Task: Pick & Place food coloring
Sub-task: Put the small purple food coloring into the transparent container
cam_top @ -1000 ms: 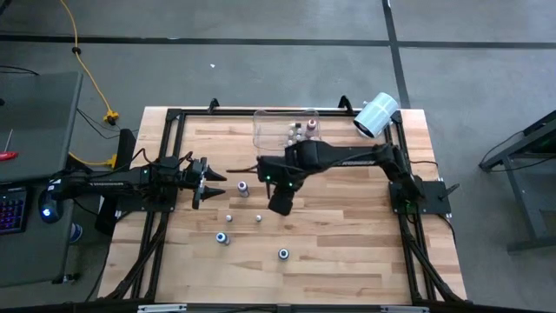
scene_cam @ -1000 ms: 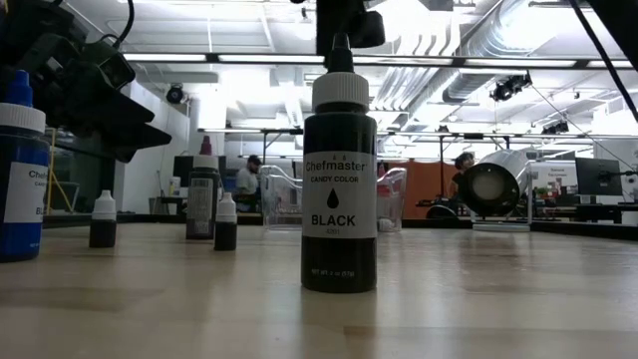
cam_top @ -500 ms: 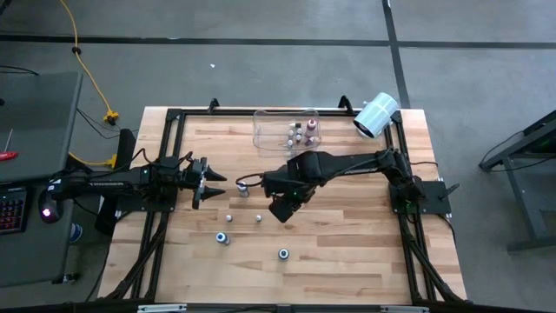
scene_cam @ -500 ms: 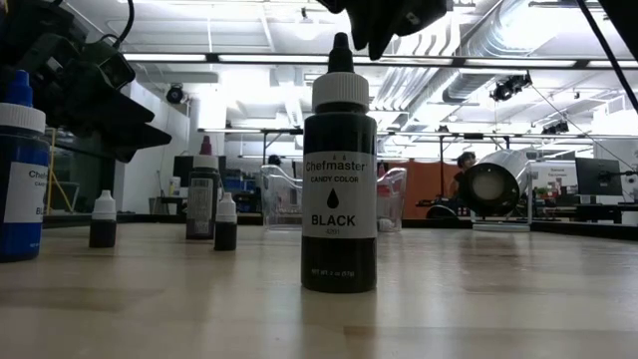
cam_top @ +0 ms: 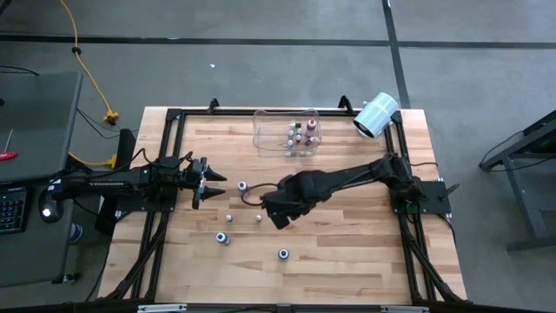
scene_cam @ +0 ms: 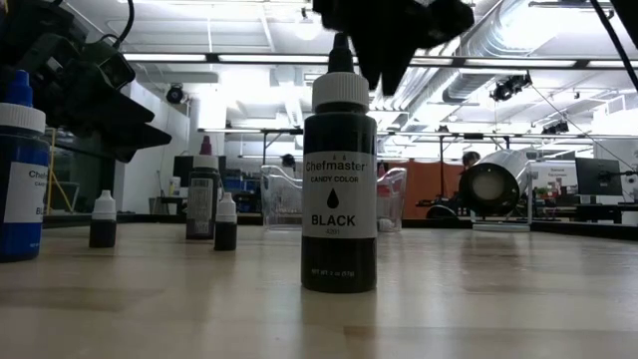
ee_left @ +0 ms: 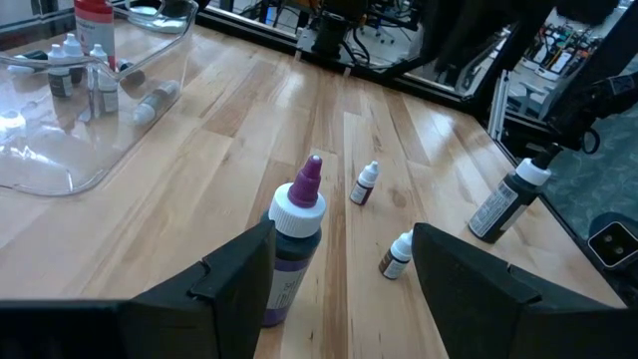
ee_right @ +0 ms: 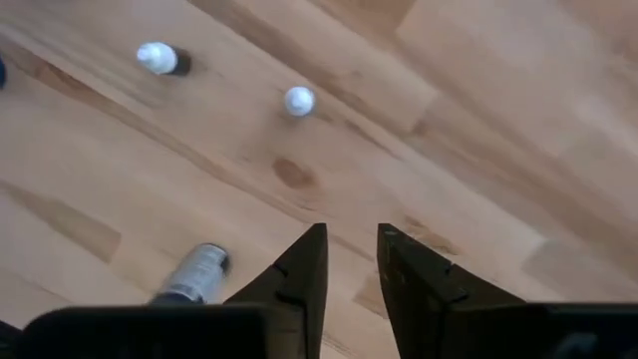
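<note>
Loose food coloring bottles stand upright on the wooden table: a purple one (cam_top: 242, 187), two tiny white-capped ones (cam_top: 229, 218) (cam_top: 258, 218), a blue one (cam_top: 223, 237) and a black one (cam_top: 283, 254), which is large in the low view (scene_cam: 339, 170). More bottles sit in the clear bin (cam_top: 287, 130). My right gripper (cam_top: 277, 216) hovers open above the table just right of the tiny bottles and holds nothing (ee_right: 351, 264). My left gripper (cam_top: 211, 183) waits open at the table's left; the purple bottle (ee_left: 294, 239) stands just ahead of its fingers.
A white open container (cam_top: 376, 115) lies at the far right corner. The black metal frame (cam_top: 174, 117) runs around the table. Bare wood stretches across the near half and the right side of the table.
My right arm has swung away from the bin and stretched out lower. Its gripper has come down a little toward the table's near edge and left, over the tiny bottles, tipping as it went. The bottles have stayed where they were.
</note>
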You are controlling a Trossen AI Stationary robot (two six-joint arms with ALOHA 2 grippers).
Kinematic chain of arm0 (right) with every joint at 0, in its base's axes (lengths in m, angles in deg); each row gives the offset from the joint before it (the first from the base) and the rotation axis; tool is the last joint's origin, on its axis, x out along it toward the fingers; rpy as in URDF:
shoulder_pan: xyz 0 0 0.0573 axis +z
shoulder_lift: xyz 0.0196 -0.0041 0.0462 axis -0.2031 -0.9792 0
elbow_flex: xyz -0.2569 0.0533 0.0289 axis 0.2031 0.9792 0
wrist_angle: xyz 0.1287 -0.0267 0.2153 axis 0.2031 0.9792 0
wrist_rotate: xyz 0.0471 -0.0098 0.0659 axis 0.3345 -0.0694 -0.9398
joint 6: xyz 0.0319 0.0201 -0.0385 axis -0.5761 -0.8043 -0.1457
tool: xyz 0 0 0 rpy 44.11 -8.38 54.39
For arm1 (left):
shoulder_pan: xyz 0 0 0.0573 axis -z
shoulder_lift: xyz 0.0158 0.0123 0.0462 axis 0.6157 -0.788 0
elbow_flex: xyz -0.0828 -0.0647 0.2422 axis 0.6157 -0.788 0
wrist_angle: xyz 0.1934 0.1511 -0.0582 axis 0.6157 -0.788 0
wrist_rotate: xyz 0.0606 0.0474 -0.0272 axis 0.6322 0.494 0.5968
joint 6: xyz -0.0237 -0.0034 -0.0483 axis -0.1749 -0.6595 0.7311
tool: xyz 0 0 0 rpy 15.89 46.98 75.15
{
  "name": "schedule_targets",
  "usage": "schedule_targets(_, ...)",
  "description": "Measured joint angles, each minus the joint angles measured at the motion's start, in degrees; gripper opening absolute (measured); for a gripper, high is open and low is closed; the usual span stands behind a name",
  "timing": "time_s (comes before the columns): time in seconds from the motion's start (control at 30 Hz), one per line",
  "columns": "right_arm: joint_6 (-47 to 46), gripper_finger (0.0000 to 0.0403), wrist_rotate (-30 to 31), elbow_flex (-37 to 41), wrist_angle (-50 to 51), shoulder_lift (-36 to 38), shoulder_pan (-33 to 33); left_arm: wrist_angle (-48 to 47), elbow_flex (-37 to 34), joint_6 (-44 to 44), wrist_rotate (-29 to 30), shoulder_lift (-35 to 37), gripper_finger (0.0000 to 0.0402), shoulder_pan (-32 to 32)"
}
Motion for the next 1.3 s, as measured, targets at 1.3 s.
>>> schedule_targets(1.3, 7.3, 0.0224, -8.1, 15.3, -24.6, -3.4, -7.3, 0.0, 0.0, 0.0, 0.0, 0.0, 0.0234, 0.0)
